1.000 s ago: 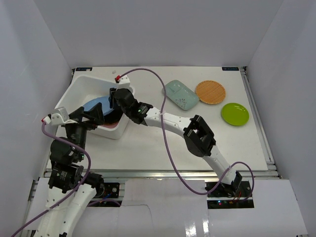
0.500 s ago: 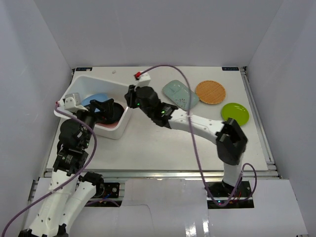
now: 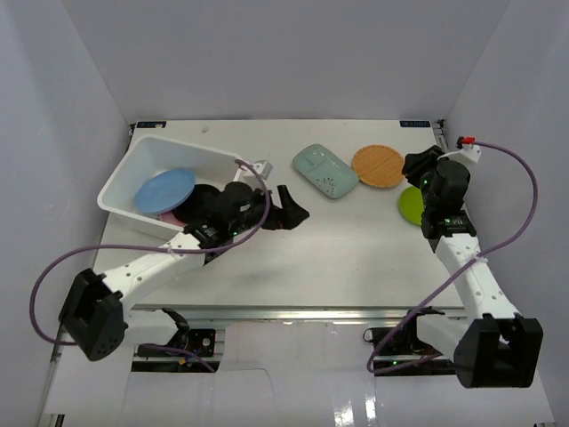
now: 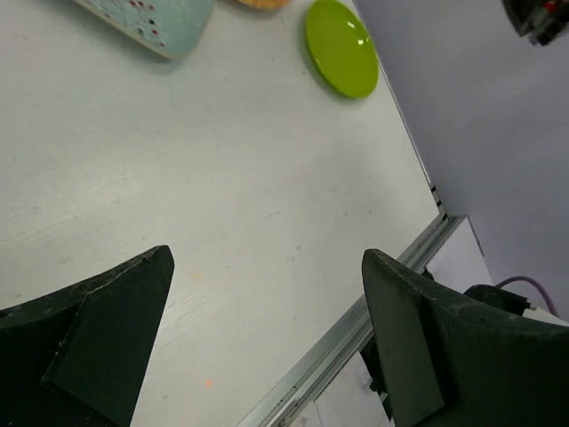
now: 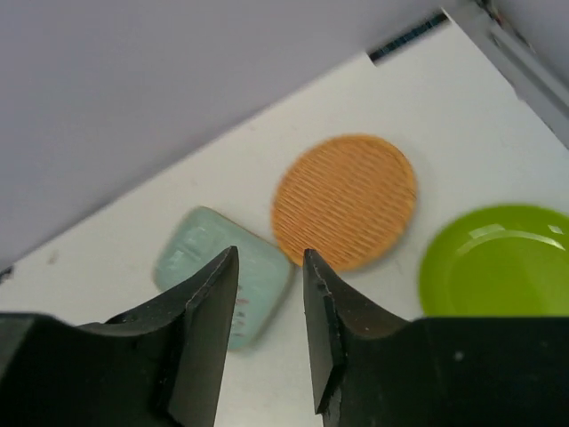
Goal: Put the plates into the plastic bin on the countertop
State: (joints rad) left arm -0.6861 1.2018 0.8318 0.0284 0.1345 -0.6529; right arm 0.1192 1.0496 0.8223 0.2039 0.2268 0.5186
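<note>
The bin (image 3: 173, 153) holds plates (image 3: 164, 189); the dish (image 3: 325, 171) lies right of it.

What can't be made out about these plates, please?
Top view: left arm covers dark plates beside the round blue plate in the white plastic bin; count unclear.
Top view: right arm hides most of the round lime green plate.
Left wrist: edge crops the pale green dish.

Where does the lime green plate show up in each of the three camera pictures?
Top external: lime green plate at far right, partly hidden.
Left wrist: at the top, right of centre.
Right wrist: lower right corner.
Shared landmark: the pale green dish, left of the plate in every view.
</note>
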